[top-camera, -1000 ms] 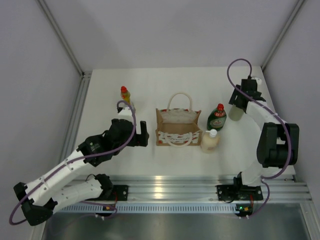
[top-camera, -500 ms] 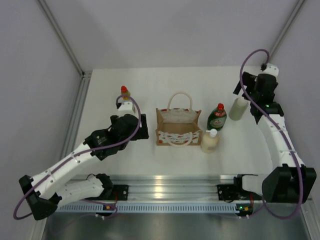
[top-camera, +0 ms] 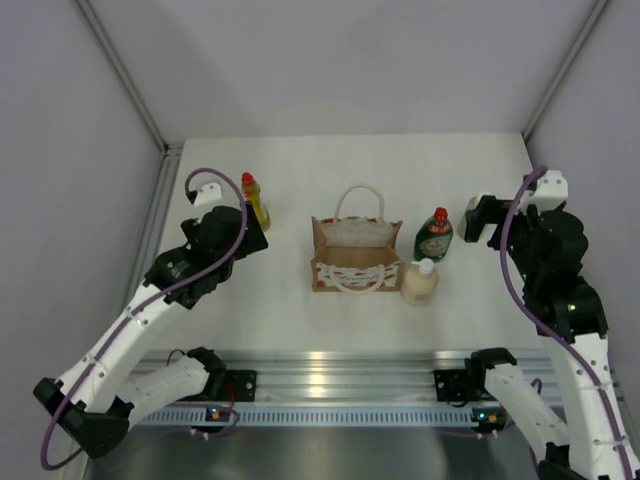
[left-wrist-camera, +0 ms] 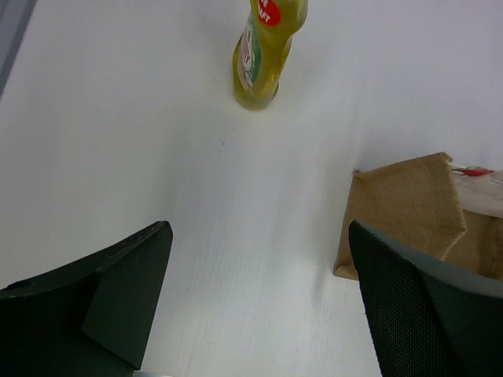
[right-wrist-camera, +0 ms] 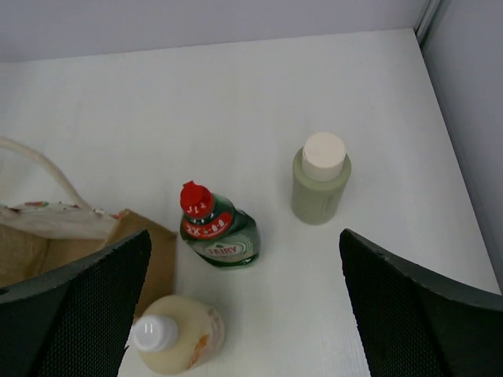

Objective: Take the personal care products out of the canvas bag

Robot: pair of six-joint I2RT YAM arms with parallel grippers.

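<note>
Spanning the whole scene, the white tabletop [top-camera: 300, 165] carries everything else. The left arm [top-camera: 140, 320] reaches up along its left side, and the right arm [top-camera: 565, 300] rises along its right edge.

The left gripper [left-wrist-camera: 258, 234] hangs over bare tabletop with its jaws spread wide and nothing between them. In its wrist view the yellow bottle stands ahead of it and a corner of the bag lies to its right. The right gripper [top-camera: 482, 218] is raised above the right-hand bottles, jaws likewise fully apart and holding nothing.

The canvas bag [top-camera: 355, 258] stands upright near the middle of the tabletop, mouth open upward. One rope handle loops toward the far side and the other lies over the patterned front.

All four bottles stand upright outside the bag:
- The dark green bottle with the red cap [top-camera: 434, 236] is just beside the bag's right side.
- The cream bottle with the white cap [top-camera: 420, 283] stands just in front of the green one, close to the bag's near right corner.
- The pale grey-green cylinder [right-wrist-camera: 321, 187] stands apart to the right of the green one, nearer the tabletop's edge.
- The yellow bottle with the red cap [top-camera: 254, 202] stands alone, well to the left of the bag.
</note>
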